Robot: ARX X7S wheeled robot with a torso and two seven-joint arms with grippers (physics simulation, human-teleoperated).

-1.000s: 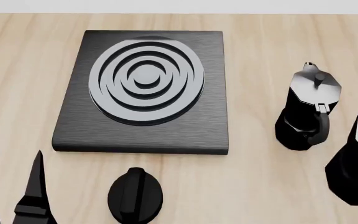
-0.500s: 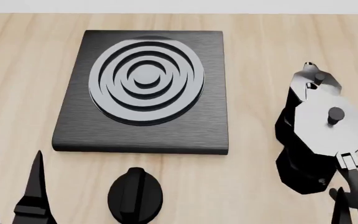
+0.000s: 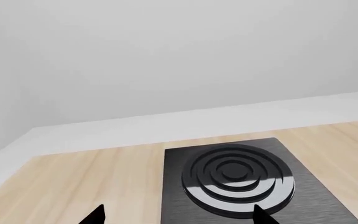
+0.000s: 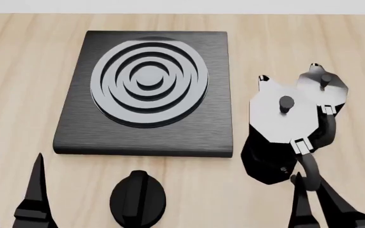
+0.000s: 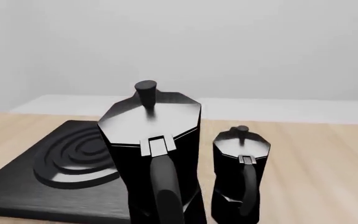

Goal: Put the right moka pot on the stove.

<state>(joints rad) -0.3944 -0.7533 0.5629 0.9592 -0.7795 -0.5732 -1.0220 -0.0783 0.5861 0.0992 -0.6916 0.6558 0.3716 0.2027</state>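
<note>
The stove (image 4: 148, 90) is a flat black slab with a ringed burner, at the middle left in the head view. My right gripper (image 4: 306, 180) is shut on the curved handle of the right moka pot (image 4: 281, 128). It holds the pot above the table, just off the stove's right edge. The held pot also fills the right wrist view (image 5: 151, 140), with the stove (image 5: 42, 186) beside it. The other moka pot (image 4: 324, 88) stands on the table behind it, partly hidden. My left gripper (image 3: 179, 217) is open and empty, near the stove's front left corner.
A small round black knob (image 4: 138, 197) lies on the wooden table (image 4: 17, 95) in front of the stove. The other pot also shows in the right wrist view (image 5: 241, 172), close beside the held one. A white wall stands behind the table.
My right gripper has carried the right moka pot leftward from the view's right edge, and it now hangs in front of the other pot, next to the stove. The left arm has not moved.
</note>
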